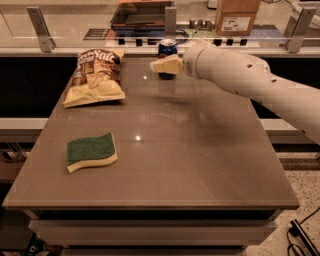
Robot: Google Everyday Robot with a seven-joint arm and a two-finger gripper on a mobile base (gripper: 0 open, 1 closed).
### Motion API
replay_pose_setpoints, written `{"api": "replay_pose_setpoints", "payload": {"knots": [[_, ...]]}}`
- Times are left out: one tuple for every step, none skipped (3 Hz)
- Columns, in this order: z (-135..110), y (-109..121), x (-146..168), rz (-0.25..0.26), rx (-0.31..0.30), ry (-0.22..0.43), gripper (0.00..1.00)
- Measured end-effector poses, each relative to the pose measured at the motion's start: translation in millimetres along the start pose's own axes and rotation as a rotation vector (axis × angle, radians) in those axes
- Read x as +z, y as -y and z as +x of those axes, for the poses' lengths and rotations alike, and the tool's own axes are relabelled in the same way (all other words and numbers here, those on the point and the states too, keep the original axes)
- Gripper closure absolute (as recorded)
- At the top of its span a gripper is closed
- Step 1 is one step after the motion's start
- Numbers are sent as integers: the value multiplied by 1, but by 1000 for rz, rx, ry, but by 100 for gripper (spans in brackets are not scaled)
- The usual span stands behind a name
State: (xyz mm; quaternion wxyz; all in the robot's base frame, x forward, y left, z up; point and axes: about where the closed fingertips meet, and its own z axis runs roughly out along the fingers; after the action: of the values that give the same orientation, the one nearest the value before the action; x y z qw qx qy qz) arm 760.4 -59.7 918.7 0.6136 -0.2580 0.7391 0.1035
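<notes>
Although its base lies out of frame, the white segmented robot arm [260, 82] reaches in from the right edge and slopes up and to the left over the back right part of the grey-brown rectangular counter [200, 150]. Its rounded wrist section sits near the back edge. From it the cream-coloured tool [157, 65] projects roughly level, pointing left.

Edges and open room, left to right:
- A crumpled brown-and-yellow chip bag [95, 77] lies flat at the back left corner, its left side close to the left edge of the counter.
- A wavy sponge with a green top and a yellow base [91, 151] lies flat at the front left, near the left edge and well apart from the bag.
- Bare counter surface runs from the sponge across the centre to the front and right edges. The arm hangs over only its back right portion.
- A blue aluminium drink can [167, 48] stands upright at the back centre, just inside the back edge and to the right of the bag.
- Behind the back edge runs a raised ledge with upright metal posts [41, 29]. A brown cardboard box [237, 12] stands on it to the right.

Tool: it sits at the can, its body overlapping the can's lower half in the camera view, with its tip just left of the can. Whether it touches the can cannot be told. Whether the tool is set wide or narrow also cannot be told, nor whether it grips anything.
</notes>
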Motion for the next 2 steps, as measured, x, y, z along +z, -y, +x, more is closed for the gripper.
{"api": "replay_pose_setpoints", "payload": {"knots": [[0,7,18,-9,10,26,0],[-4,8,40,-29,19,54,0]]}}
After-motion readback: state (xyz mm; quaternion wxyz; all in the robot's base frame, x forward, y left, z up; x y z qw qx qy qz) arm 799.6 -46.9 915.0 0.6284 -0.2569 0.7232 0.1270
